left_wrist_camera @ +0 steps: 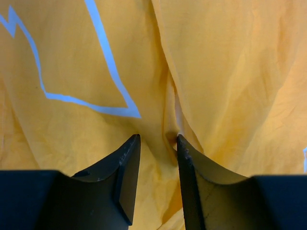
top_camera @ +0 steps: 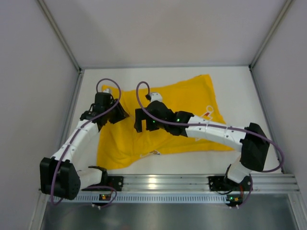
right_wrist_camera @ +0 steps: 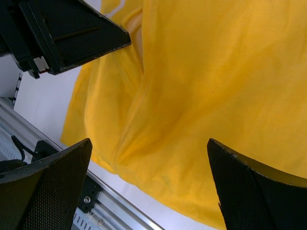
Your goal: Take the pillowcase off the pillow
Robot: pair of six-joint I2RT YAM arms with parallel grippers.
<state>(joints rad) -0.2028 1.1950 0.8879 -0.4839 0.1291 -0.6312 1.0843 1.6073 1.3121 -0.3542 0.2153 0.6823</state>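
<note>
The bright yellow pillowcase [top_camera: 192,96] lies rumpled across the white table. It fills the left wrist view [left_wrist_camera: 230,72], where blue printed lines [left_wrist_camera: 110,62] show, and the right wrist view [right_wrist_camera: 216,96]. The cream pillow is not visible; no cream shows anywhere. My left gripper [top_camera: 117,113] is over the case's left part, its jaws [left_wrist_camera: 158,139] nearly closed with a raised fold of yellow fabric between them. My right gripper [top_camera: 144,125] hovers over the middle of the case, jaws [right_wrist_camera: 148,143] wide open and empty. The left gripper's body [right_wrist_camera: 72,33] shows in the right wrist view.
An aluminium rail [top_camera: 192,182] runs along the near table edge, also in the right wrist view [right_wrist_camera: 110,211]. Grey enclosure walls [top_camera: 33,96] stand left, right and behind. A white printed design shows on the case's right part.
</note>
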